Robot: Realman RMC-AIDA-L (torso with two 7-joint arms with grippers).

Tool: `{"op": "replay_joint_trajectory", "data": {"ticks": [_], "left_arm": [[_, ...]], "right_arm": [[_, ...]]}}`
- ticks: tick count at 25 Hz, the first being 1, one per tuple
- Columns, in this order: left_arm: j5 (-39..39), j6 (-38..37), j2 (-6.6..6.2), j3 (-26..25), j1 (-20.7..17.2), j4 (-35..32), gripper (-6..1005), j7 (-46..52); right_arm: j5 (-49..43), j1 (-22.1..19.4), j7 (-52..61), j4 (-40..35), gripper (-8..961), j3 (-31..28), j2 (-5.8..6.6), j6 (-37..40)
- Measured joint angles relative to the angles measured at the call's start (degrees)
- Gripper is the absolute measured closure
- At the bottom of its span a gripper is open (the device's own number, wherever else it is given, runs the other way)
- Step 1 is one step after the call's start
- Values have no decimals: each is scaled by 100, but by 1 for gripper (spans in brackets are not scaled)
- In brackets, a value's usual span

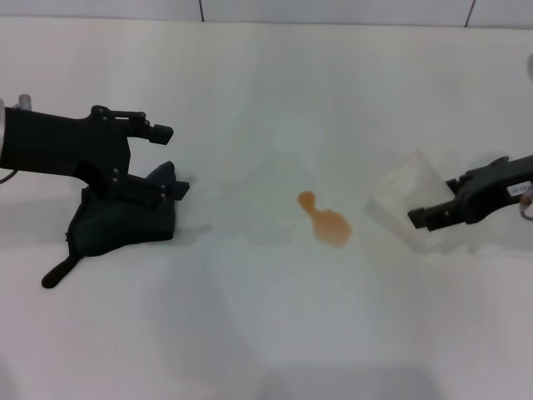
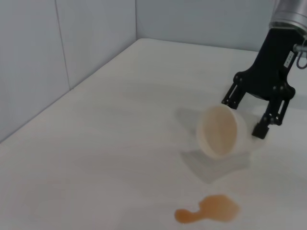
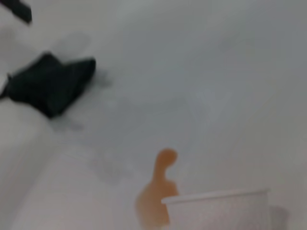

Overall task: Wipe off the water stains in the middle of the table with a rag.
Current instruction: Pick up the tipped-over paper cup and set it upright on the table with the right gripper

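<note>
The water stains [image 1: 326,221] are an orange-brown blot, a small dot joined to a bigger oval, in the middle of the white table [image 1: 266,333]. They also show in the left wrist view [image 2: 211,210] and the right wrist view [image 3: 156,196]. The dark rag [image 1: 117,225] lies crumpled at the left with a thin tail; it also shows in the right wrist view [image 3: 50,84]. My left gripper [image 1: 166,160] is open, right over the rag, its lower finger clear of the cloth. My right gripper [image 2: 244,116] is open, with a finger on each side of a tipped cup.
A white paper cup [image 2: 220,132] is tipped in my right gripper, above the table, just right of the stains, mouth toward them; it also shows in the head view [image 1: 408,196]. Dark seam lines [image 1: 201,10] run up the wall from the table's far edge. A grey wall [image 2: 57,52] borders the table.
</note>
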State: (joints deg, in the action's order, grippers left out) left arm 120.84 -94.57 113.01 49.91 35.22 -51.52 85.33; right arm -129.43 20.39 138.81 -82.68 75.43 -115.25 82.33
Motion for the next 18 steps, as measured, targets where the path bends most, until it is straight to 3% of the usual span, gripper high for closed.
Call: {"op": "replay_joint_trajectory", "data": {"ticks": [18], "left_arm": [[-43,84,16,-8,-6,73,121,-17]], "right_arm": [[2515,-21,-3535,2646,192,-1903,17,-604]]}}
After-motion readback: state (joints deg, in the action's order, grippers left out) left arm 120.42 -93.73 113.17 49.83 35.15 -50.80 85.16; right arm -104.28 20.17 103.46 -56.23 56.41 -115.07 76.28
